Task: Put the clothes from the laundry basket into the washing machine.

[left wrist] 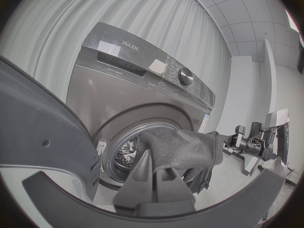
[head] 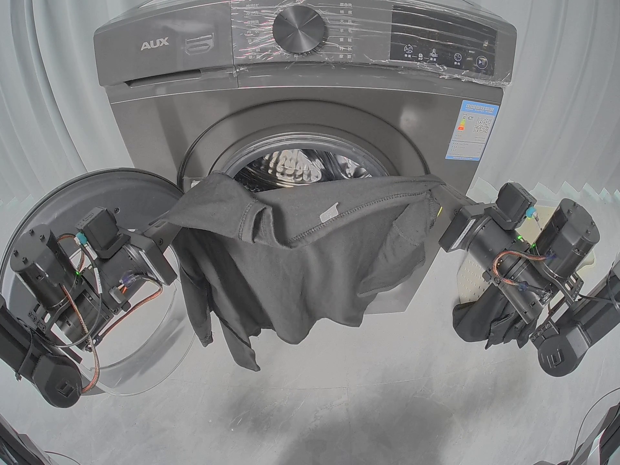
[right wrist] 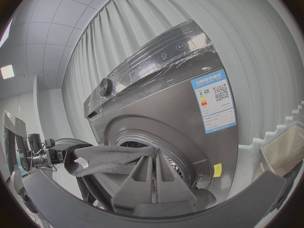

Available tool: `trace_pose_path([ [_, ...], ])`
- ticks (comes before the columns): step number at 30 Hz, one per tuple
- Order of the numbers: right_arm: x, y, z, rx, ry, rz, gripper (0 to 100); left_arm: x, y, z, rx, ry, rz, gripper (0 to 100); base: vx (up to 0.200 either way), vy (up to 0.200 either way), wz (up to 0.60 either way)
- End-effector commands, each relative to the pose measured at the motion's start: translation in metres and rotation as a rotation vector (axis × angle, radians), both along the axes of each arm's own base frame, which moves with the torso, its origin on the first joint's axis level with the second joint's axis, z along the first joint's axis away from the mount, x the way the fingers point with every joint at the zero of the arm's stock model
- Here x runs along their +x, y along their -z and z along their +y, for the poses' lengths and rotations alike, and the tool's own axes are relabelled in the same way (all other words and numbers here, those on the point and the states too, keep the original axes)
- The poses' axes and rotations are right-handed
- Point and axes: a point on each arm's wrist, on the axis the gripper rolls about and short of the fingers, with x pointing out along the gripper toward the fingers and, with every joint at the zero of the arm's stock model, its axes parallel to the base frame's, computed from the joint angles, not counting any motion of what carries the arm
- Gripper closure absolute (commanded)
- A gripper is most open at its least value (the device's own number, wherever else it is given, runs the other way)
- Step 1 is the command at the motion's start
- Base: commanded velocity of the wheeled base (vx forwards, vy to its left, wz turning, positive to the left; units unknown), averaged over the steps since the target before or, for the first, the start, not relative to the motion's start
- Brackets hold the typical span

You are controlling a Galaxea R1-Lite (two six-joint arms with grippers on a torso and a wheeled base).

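Left gripper (head: 169, 226) clamping one end of the dark shirt (head: 303, 259), right gripper (head: 445, 196) pinching the other, shirt hanging stretched across the front opening of the washing machine (head: 194, 117)

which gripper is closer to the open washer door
Left. The left gripper is in front of the open door, shut on one end of the dark shirt; the right gripper holds the other end, across the drum opening.

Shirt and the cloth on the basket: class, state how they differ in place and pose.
The shirt hangs stretched between the left gripper and right gripper, before the washer; the cloth droops from the basket, beside it. The shirt is gripped; no gripper holds the cloth. Both are dark.
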Motion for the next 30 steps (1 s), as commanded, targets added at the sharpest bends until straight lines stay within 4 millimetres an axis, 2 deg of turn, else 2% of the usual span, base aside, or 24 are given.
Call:
trace_pose_path([
  [1,0.000,0.000,-0.001,-0.001,0.002,0.001,100,0.000,-0.002,0.001,-0.003,-0.002,-0.008,100,0.000,0.000,0.00],
  [9,0.002,-0.002,-0.005,0.003,0.019,-0.005,100,0.001,-0.003,0.003,-0.009,-0.013,-0.008,100,0.000,0.000,0.00],
  [16,-0.003,-0.011,-0.007,0.018,0.021,-0.034,100,0.001,-0.004,0.003,-0.011,-0.011,-0.013,100,0.000,0.000,0.00],
  [23,-0.006,-0.017,-0.009,0.028,0.023,-0.052,100,-0.004,-0.018,0.005,-0.032,-0.010,-0.068,100,0.000,0.000,0.00],
  [30,-0.008,-0.019,-0.010,0.033,0.021,-0.057,100,-0.004,-0.018,0.005,-0.031,-0.013,-0.068,100,0.000,0.000,0.00],
])
